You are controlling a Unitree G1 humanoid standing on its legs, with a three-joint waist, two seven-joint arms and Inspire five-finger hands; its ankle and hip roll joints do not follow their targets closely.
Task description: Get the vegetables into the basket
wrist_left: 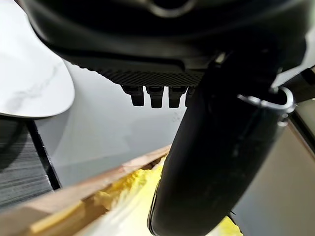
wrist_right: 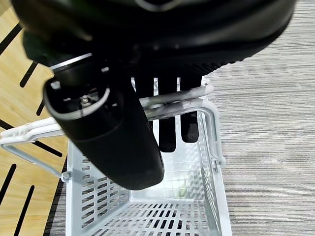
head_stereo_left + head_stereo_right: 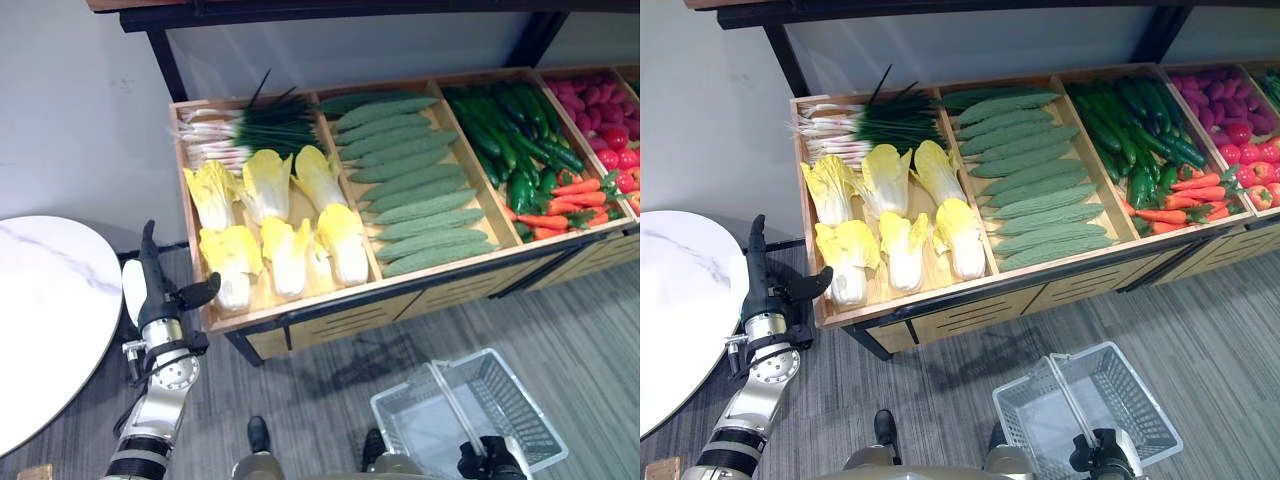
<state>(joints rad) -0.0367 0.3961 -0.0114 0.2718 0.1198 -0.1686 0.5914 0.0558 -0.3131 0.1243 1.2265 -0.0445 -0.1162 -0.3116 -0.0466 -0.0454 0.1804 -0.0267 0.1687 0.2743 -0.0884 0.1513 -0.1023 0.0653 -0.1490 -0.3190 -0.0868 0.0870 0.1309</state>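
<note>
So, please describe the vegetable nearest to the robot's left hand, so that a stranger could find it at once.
Start at the long wooden display shelf and go to its far-left compartment, where green onions lie at the back. In front lie yellow-leaved cabbages; take the cabbage at the front left corner, next to the open left hand. Its neighbours all lie further right or further back.

A long crate (image 3: 300, 310) stood against the wall, split into compartments. From left to right these held cabbages (image 3: 288, 252) with spring onions (image 3: 245, 130) behind them, bitter melons (image 3: 415, 185), peppers (image 3: 515, 130) with carrots (image 3: 565, 205) in front, and radishes (image 3: 590, 100). A round table (image 3: 50, 320) stood left of the crate. A basket (image 3: 520, 410) hung from the right hand before it.
</note>
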